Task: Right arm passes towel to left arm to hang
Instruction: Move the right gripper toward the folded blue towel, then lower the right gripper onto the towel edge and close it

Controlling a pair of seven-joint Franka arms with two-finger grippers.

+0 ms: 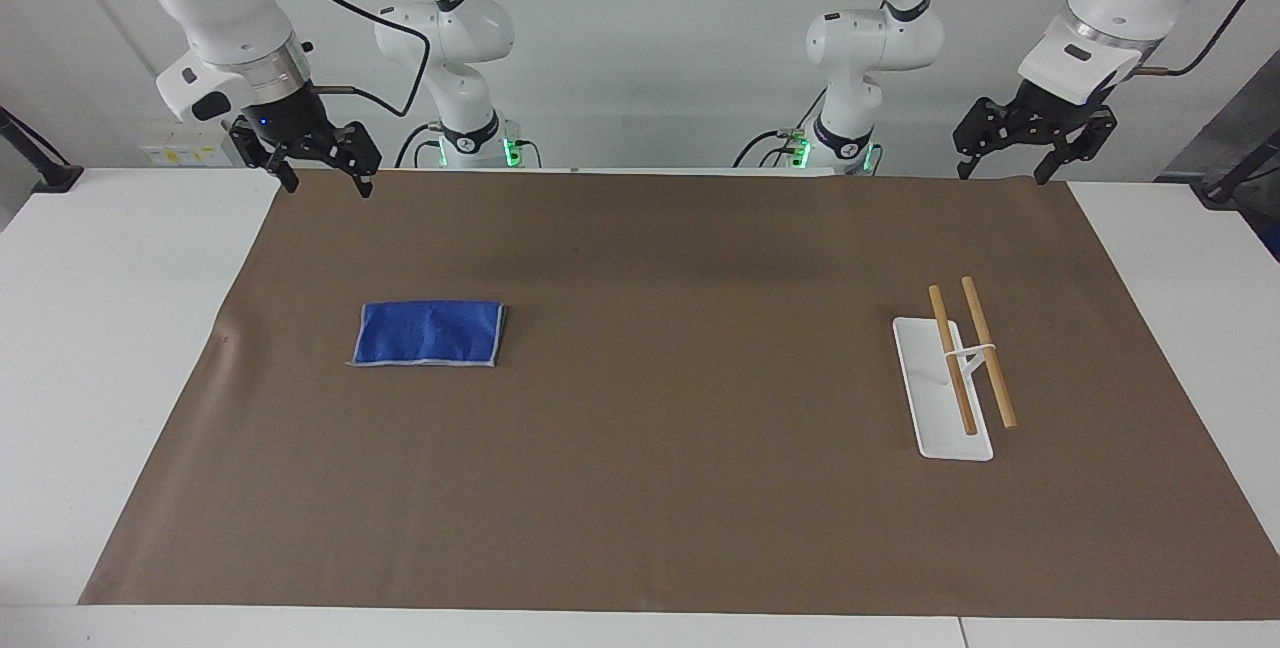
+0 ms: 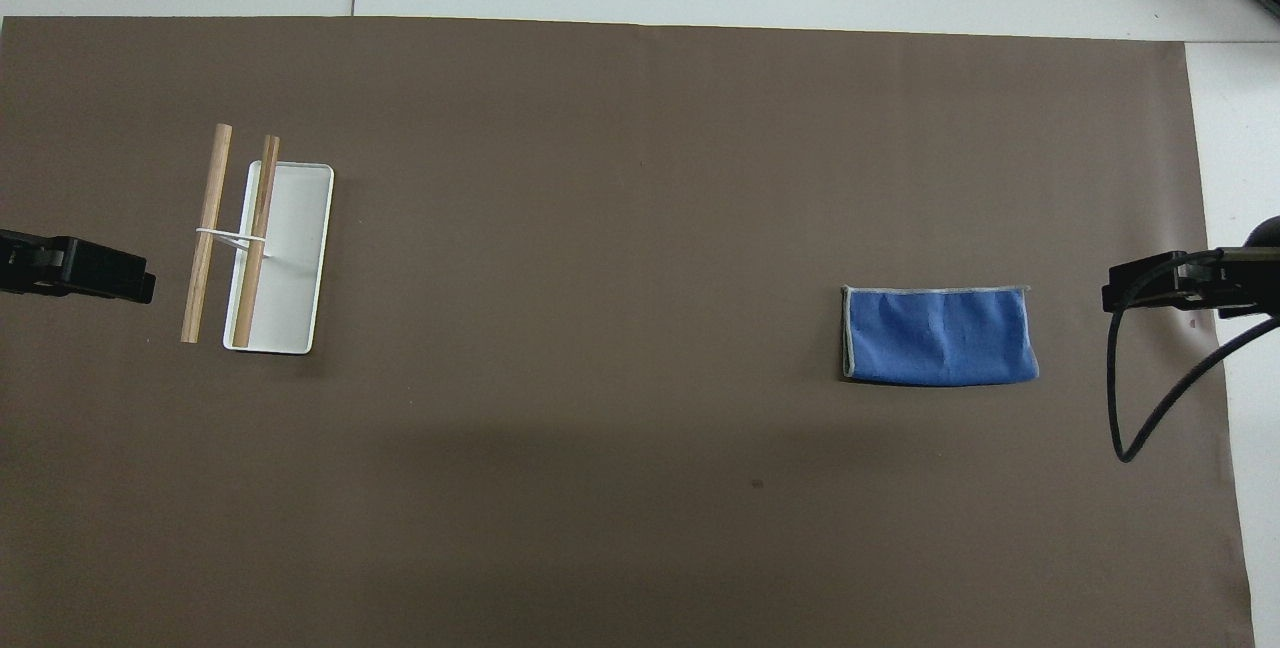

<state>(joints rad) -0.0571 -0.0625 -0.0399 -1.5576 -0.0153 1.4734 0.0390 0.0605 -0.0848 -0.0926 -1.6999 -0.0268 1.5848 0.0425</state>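
The step in hand, as I judge it, is the first reach: the right gripper (image 1: 320, 173) has to come down on the towel (image 1: 428, 333) and pinch it. To do that well it should descend over one short hem, close on the whole folded stack and lift with enough cloth hanging free for the other gripper to take.

The towel lies flat on the brown mat (image 1: 650, 488), toward the right arm's end of the worktop (image 1: 100, 328), untouched. The right gripper hangs with its fingers spread and holding nothing over the mat at the right arm's end, well apart from the towel.

The left gripper (image 1: 1005, 163) waits, released and empty, over the mat at the left arm's end. The rack (image 1: 940, 398) with two wooden rods stands on the mat at that end, bare of cloth.
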